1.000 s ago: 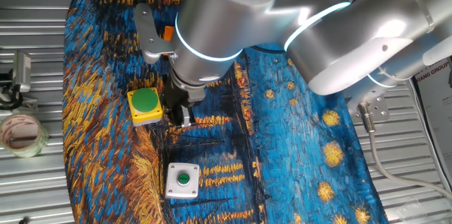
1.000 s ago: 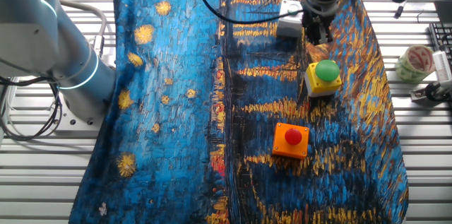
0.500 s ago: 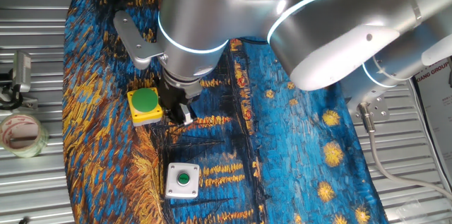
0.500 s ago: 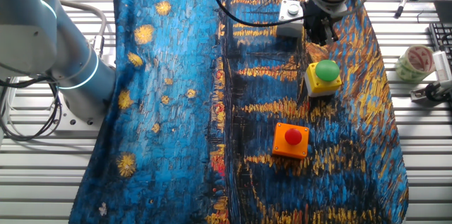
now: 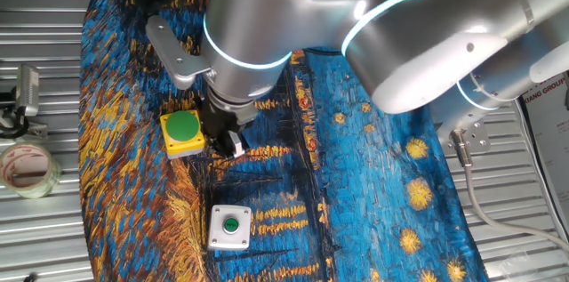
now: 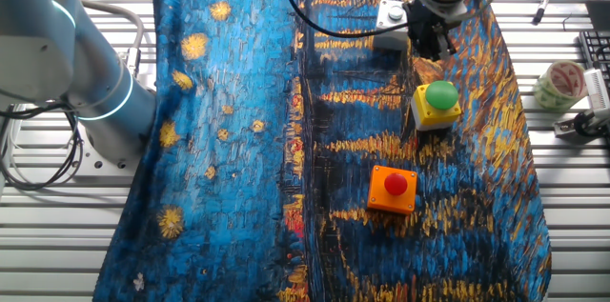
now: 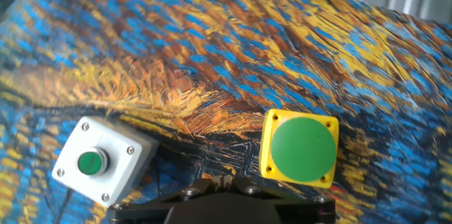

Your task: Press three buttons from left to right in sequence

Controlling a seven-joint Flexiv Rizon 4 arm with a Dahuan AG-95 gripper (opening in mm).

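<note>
1. Claw (image 5: 233,144) low over patterned cloth (image 5: 373,184) on surface, just beside yellow box (image 5: 182,132).
2. Fingertips are together.
3. Orange box (image 6: 393,189), yellow box, white box (image 5: 229,227) in a row, each apart.
4. Boxes likely rigid plastic, light; may slide on soft cloth.
5. No hold needed: straight-down push on centre of large green cap (image 7: 304,147).
</note>
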